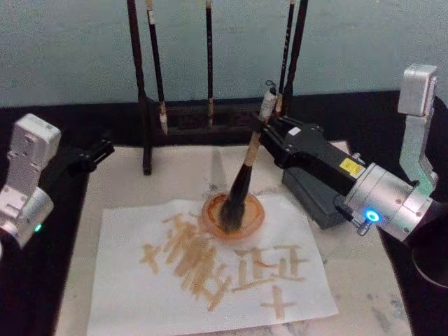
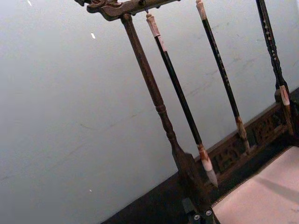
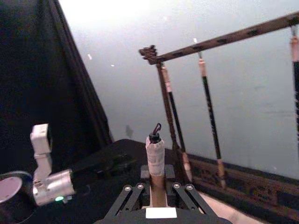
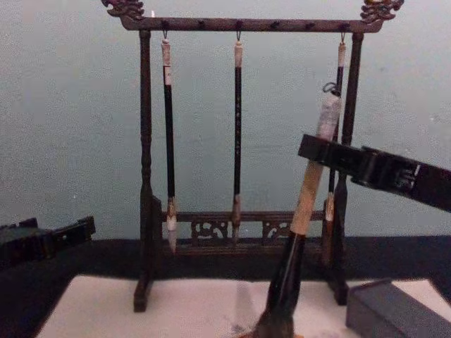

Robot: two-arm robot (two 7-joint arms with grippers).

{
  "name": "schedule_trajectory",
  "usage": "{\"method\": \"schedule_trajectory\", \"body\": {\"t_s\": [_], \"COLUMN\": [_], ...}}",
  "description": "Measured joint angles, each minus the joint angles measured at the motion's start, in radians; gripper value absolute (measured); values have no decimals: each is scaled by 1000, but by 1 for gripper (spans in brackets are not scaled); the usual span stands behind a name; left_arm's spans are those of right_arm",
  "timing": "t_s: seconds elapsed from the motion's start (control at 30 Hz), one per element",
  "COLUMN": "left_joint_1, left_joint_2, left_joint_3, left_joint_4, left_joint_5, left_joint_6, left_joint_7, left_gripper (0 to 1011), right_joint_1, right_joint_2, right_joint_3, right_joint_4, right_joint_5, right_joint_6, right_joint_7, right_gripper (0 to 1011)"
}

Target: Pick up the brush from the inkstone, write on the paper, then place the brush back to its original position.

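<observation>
We see the brush (image 1: 246, 168) mid-frame, tilted, with its bushy tip in the orange dish on the off-white paper (image 1: 140, 301). The right gripper (image 1: 269, 134) is clamped on the tan handle. The dark slab inkstone (image 1: 311, 204) sits right of centre. The left gripper (image 1: 98, 150) is parked at the left edge. There's a pale mat (image 1: 119, 182) and a grey-blue wall (image 1: 70, 49).

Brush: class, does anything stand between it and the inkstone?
Nothing visible does. The right gripper holds the brush, bristles in the orange dish; the inkstone lies just right, under that arm. The left gripper is parked at left.

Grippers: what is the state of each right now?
Left gripper: idle at the left, open.
Right gripper: closed on the thick tan-and-black calligraphy brush.
</observation>
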Motion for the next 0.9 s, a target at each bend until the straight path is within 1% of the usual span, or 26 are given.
{"method": "schedule_trajectory", "body": {"t_s": [0.13,0.27,0.63,0.8,0.9], "left_joint_1": [0,0,0,0,0], "left_joint_2": [0,0,0,0,0], "left_joint_3": [0,0,0,0,0], "left_joint_4": [0,0,0,0,0], "left_joint_5": [0,0,0,0,0], "left_joint_6": [0,0,0,0,0], "left_joint_7": [0,0,0,0,0], "left_gripper": [1002,1002,1002,1002,1002], "right_joint_1": [-5,-7,-17,-22,-26], "right_joint_2": [5,6,10,14,18], "right_joint_3": [2,5,9,3,-8], "right_joint_4": [-21,-33,-65,-82,-97], "right_joint_5": [-19,-28,-34,-34,-35], "right_joint_6": [-3,-2,4,7,11], "right_joint_7": [19,30,56,66,72], "right_gripper": [195,195,195,195,195]}}
